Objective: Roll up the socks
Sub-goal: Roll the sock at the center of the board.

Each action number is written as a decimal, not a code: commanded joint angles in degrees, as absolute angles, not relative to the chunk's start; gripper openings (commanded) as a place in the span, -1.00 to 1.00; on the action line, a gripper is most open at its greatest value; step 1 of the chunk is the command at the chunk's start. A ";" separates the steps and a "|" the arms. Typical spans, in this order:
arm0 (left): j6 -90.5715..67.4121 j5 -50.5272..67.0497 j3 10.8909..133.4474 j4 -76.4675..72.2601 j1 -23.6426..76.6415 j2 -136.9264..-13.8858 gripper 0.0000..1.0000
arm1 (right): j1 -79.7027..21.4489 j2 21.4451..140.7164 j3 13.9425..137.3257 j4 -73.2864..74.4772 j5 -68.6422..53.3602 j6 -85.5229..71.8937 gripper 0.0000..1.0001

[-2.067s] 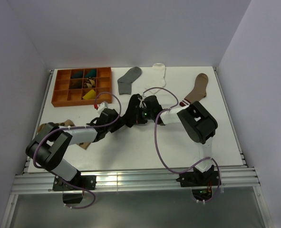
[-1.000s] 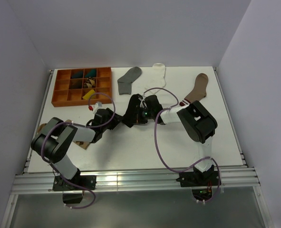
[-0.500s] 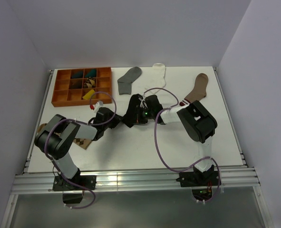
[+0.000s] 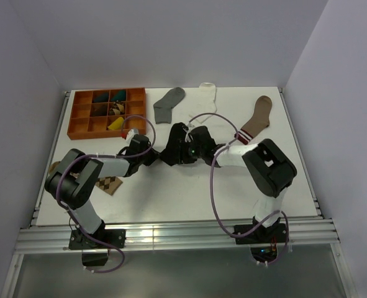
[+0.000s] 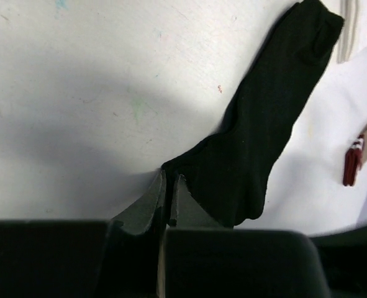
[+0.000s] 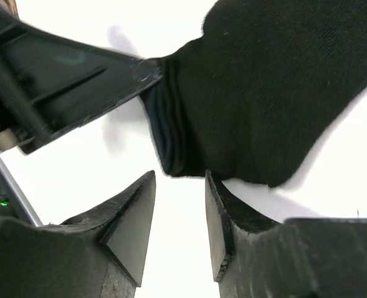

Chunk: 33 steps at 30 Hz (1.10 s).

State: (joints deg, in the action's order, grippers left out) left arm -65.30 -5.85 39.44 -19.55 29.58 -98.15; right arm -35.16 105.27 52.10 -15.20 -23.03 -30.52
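The black sock (image 4: pixel 174 144) lies mid-table between my two grippers. In the left wrist view it (image 5: pixel 264 124) stretches away to the upper right, and my left gripper (image 5: pixel 169 181) is shut on its near edge. My left gripper (image 4: pixel 159 156) reaches it from the left in the top view. My right gripper (image 6: pixel 180 177) stands open just short of the sock's folded edge (image 6: pixel 171 124), with nothing between its fingers. It (image 4: pixel 179 155) sits right of the sock in the top view. The grey sock (image 4: pixel 169 102) and the white sock (image 4: pixel 209 95) lie flat at the back.
An orange compartment tray (image 4: pixel 77 127) holding small items stands at the back left. A brown sock with a striped cuff (image 4: pixel 256 118) lies at the back right. A diamond-patterned sock (image 4: pixel 112 184) lies under the left arm. White walls enclose the table.
My left gripper has moved slightly toward the back and closed on the black sock's edge. My right gripper has opened and let go of the sock, and its arm has shifted.
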 commanded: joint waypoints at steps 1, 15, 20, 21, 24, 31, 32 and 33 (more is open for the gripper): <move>-60.65 -9.75 40.86 -5.29 30.32 -97.38 -0.99 | -37.70 98.45 50.89 -13.45 -14.17 -23.04 -0.08; -55.99 -10.81 47.81 4.83 30.94 -97.12 -0.99 | -49.92 95.09 44.91 -25.65 4.91 1.84 0.04; -55.11 -9.84 48.43 5.27 30.94 -97.56 -0.99 | -53.26 96.68 43.95 -29.18 7.38 6.32 0.06; -55.02 -9.58 48.69 5.36 30.85 -97.56 -0.99 | -53.87 96.94 44.21 -29.09 7.47 6.76 0.06; -54.76 -8.97 48.69 5.27 30.94 -97.91 -0.99 | -54.49 98.52 45.17 -29.62 7.56 7.91 0.06; -54.32 -8.17 48.34 5.18 30.94 -97.65 -0.99 | -54.84 103.27 48.60 -29.18 8.79 9.40 0.06; -54.40 -8.17 48.17 5.10 30.94 -97.47 -0.99 | -54.84 104.14 48.86 -29.35 8.79 9.40 0.06; -54.32 -8.09 48.08 4.92 30.94 -97.38 -0.99 | -54.93 104.50 49.13 -29.44 8.96 9.40 0.06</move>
State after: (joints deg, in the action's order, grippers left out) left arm -56.49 -8.47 48.49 -0.34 30.72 -97.67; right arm -54.52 103.22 46.33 -26.74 6.96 7.62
